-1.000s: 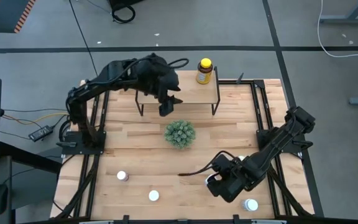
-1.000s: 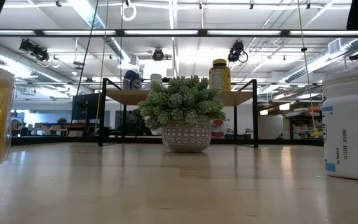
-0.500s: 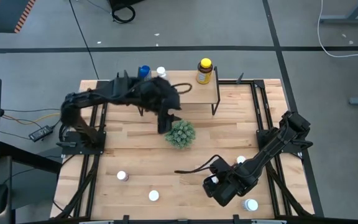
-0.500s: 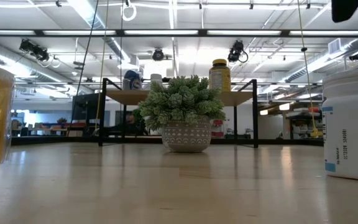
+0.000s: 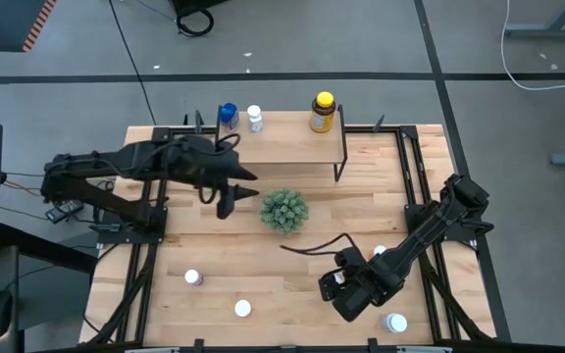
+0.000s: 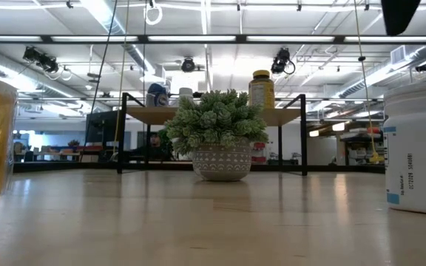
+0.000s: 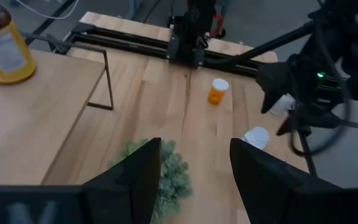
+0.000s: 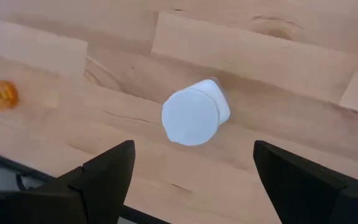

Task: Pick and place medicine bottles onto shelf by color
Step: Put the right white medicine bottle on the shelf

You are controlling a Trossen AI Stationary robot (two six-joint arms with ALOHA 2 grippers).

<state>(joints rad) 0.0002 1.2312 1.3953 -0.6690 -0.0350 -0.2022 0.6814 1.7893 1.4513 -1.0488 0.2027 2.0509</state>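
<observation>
Three bottles [image 5: 253,118] stand on the shelf [image 5: 287,147] behind the plant [image 5: 283,211].

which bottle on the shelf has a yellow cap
The amber bottle, standing alone toward the right end of the shelf. The blue bottle and the small white-capped bottle stand together at the left end.

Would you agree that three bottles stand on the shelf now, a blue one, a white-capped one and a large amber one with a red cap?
Nearly. The shelf does hold three: the blue bottle, the white-capped bottle and the amber bottle. But the amber bottle's cap is yellow, not red, as the high view shows.
</observation>
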